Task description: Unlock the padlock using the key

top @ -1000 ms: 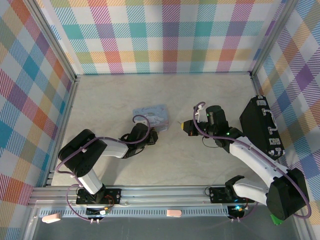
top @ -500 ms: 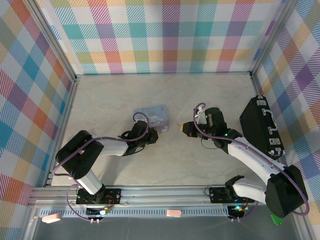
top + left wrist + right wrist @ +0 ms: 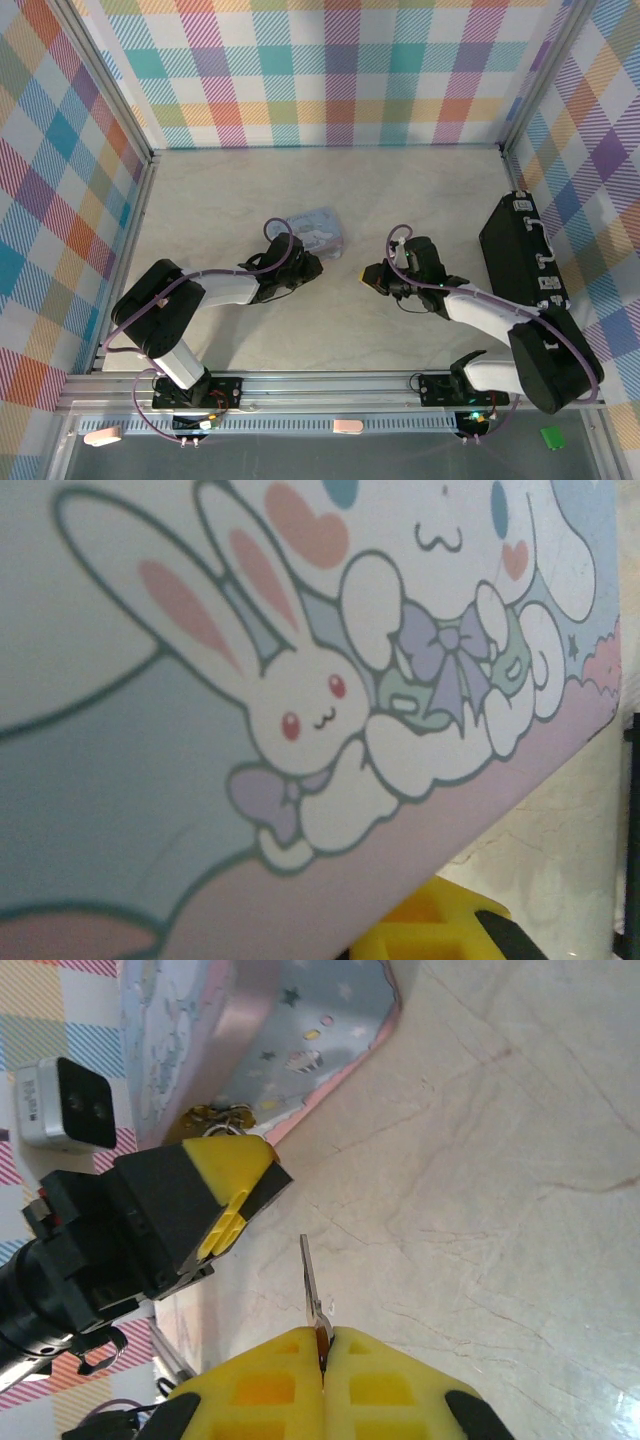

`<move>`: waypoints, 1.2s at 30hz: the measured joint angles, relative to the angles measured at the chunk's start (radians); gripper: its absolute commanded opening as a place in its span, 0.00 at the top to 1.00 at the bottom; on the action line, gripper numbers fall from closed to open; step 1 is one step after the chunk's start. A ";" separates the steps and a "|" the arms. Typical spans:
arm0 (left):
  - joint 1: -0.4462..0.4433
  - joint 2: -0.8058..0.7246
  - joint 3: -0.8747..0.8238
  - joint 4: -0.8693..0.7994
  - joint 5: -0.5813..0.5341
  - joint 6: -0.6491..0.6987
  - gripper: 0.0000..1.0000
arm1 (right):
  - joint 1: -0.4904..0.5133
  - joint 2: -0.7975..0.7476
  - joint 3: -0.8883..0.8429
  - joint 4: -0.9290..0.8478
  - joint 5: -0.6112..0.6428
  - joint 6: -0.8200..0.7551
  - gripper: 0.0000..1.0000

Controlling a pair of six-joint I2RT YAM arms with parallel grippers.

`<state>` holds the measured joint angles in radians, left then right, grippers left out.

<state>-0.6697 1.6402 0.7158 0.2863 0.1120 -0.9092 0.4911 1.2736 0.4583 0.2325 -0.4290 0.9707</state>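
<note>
The key (image 3: pixel 308 1278) is held in the right gripper (image 3: pixel 322 1338), whose yellow jaws are pressed together on its bow at the bottom centre of the right wrist view. The blade is seen standing almost straight up the frame, its tip leaning a touch to the left.

The padlock (image 3: pixel 216 1119) is judged to be the small dark, brassy lump with wire loops tucked against the lower edge of the tin box (image 3: pixel 262 1030), in the upper left of that view. So the target lies up and to the left of the key tip, off the blade's line. A swing of the blade to the left is called for before any insertion.

The left gripper (image 3: pixel 232 1205) is seen just below the padlock, much nearer to it than the key is, and its black-and-yellow finger partly stands in the path. Its jaws are nearly closed, most likely on something, but on what cannot be told. In the left wrist view the printed tin lid is pressed close to the lens, with a yellow fingertip (image 3: pixel 440 930) at the bottom edge.

In the top view the two grippers are seen near each other at mid-table (image 3: pixel 250 185), the left gripper (image 3: pixel 303 265) against the tin box (image 3: pixel 320 228) and the right gripper (image 3: pixel 376 277) to its right.

Against a second ago, the right gripper has dropped lower in the top view. The left gripper has pushed up toward the tin, which has been nudged slightly rightward.
</note>
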 measured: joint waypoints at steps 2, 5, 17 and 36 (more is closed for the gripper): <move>0.003 0.006 0.017 -0.008 0.013 -0.015 0.96 | 0.000 0.030 -0.012 0.040 -0.010 0.042 1.00; 0.011 0.016 0.051 -0.018 0.035 -0.035 0.97 | 0.000 0.069 -0.038 0.122 -0.022 0.106 1.00; 0.027 0.072 0.072 0.002 0.076 -0.137 0.98 | 0.014 0.234 -0.074 0.438 -0.058 0.303 1.00; 0.070 0.092 0.060 0.128 0.093 -0.251 0.98 | 0.072 0.419 -0.100 0.780 -0.020 0.504 1.00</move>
<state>-0.5995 1.7325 0.7757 0.4145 0.2050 -1.1603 0.5636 1.6928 0.3580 1.0126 -0.4488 1.4746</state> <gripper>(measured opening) 0.138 0.055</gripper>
